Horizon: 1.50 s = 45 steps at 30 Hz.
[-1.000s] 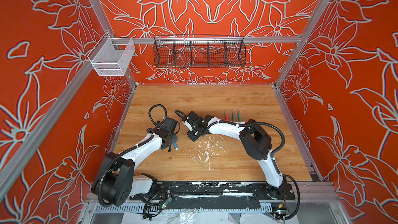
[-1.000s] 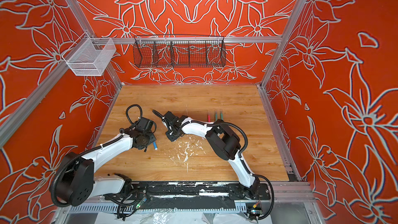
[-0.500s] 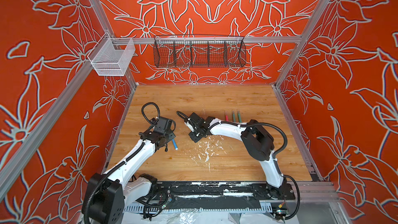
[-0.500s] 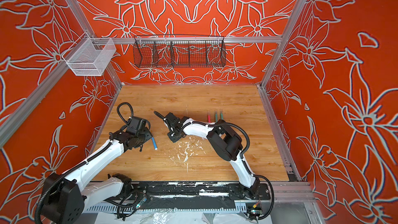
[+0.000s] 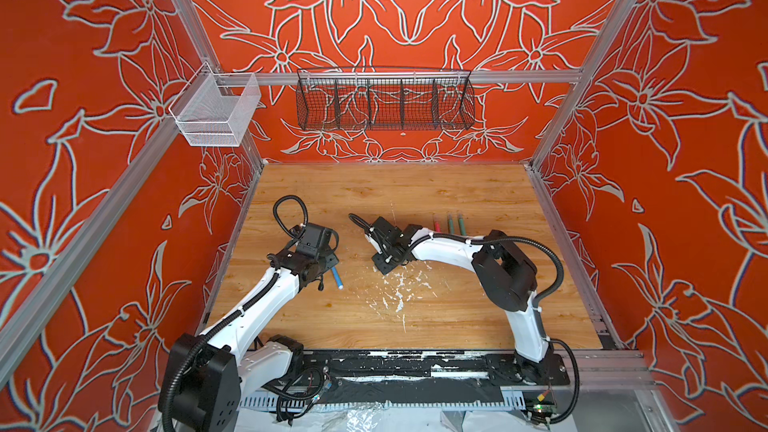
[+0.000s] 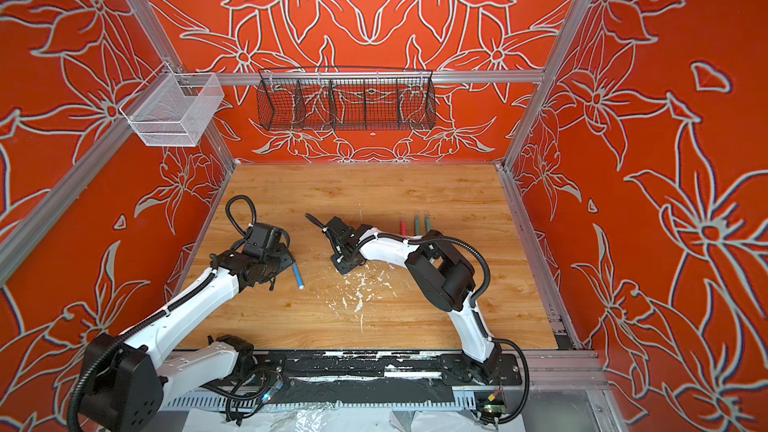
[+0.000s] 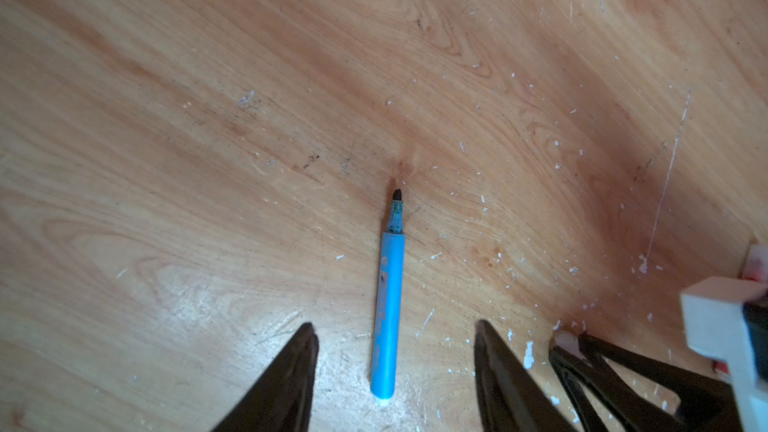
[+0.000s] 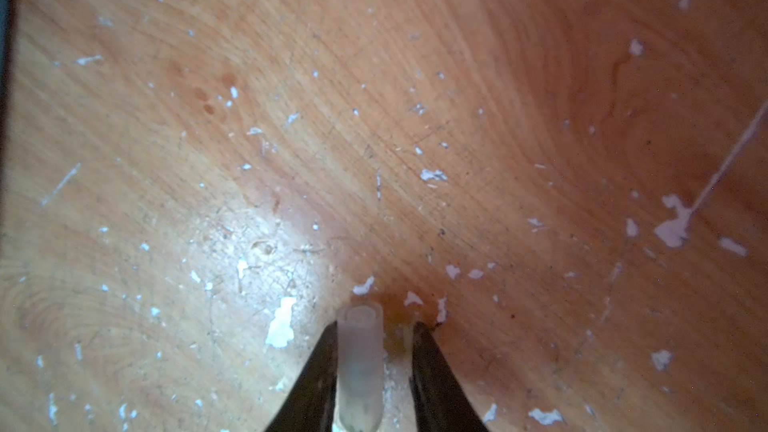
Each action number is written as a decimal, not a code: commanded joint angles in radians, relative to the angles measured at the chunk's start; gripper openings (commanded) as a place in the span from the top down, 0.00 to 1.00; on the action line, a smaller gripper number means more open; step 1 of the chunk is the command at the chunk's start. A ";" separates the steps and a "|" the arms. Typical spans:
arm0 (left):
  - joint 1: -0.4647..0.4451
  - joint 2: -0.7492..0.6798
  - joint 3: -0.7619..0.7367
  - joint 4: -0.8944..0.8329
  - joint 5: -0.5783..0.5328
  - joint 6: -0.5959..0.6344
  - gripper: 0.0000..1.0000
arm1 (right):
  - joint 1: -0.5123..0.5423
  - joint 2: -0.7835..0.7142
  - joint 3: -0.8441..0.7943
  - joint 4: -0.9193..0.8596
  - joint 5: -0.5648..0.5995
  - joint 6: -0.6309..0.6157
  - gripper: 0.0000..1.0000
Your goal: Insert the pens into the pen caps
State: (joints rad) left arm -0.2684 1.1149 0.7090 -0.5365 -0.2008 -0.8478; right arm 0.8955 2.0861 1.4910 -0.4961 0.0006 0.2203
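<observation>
A blue pen (image 7: 388, 309) lies uncapped on the wooden table, dark tip pointing away from my left gripper (image 7: 395, 328). That gripper is open, with one finger on each side of the pen's white-plugged end and touching neither side. In both top views the blue pen (image 5: 336, 279) (image 6: 297, 276) sticks out from under the left gripper (image 5: 329, 261). My right gripper (image 8: 374, 326) has narrow jaws around a translucent pen cap (image 8: 360, 351). The cap rests against one finger, with a gap to the other. A red pen (image 5: 436, 224) and two green pens (image 5: 450, 223) lie side by side behind the right arm.
White paint flecks (image 5: 399, 288) dot the middle of the table. A black wire basket (image 5: 384, 99) hangs on the back wall and a white mesh basket (image 5: 214, 112) on the left rail. The black base rail (image 5: 415, 367) runs along the front edge.
The left arm's elbow has swung out and toward the front while its gripper stayed over the blue pen. The right arm has barely moved.
</observation>
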 commanded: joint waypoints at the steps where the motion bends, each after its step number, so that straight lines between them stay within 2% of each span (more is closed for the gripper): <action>1: 0.006 -0.004 0.018 0.004 -0.003 0.012 0.41 | 0.000 -0.031 0.001 -0.037 0.044 0.020 0.77; 8: 0.008 -0.003 0.032 0.011 0.005 0.038 0.39 | -0.010 -0.084 -0.031 -0.020 0.135 0.059 0.83; 13: 0.008 0.037 0.034 0.051 0.057 0.068 0.36 | -0.083 -0.150 -0.118 -0.004 0.209 0.158 0.85; 18: 0.005 0.150 0.065 0.033 0.109 0.073 0.36 | -0.172 -0.211 -0.237 0.018 0.218 0.271 0.84; 22: 0.005 0.255 0.104 0.001 0.140 0.081 0.38 | -0.198 -0.222 -0.275 0.042 0.191 0.315 0.82; 26: 0.005 0.291 0.096 0.000 0.148 0.078 0.39 | -0.216 -0.204 -0.289 0.059 0.166 0.349 0.80; 33: 0.005 0.321 0.070 0.030 0.167 0.081 0.39 | -0.219 -0.192 -0.278 0.054 0.160 0.363 0.70; 40: 0.005 0.381 0.058 0.065 0.172 0.089 0.41 | -0.220 -0.299 -0.266 0.026 0.113 0.323 0.63; 42: 0.005 0.403 0.059 0.072 0.174 0.090 0.44 | -0.217 -0.329 -0.254 0.018 0.058 0.276 0.61; 45: 0.005 0.428 0.061 0.072 0.176 0.093 0.50 | -0.210 -0.376 -0.243 -0.016 0.039 0.254 0.61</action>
State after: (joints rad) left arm -0.2676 1.5085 0.7784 -0.4625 -0.0345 -0.7582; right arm 0.6800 1.7645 1.2217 -0.4702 0.0864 0.5114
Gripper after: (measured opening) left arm 0.512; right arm 0.389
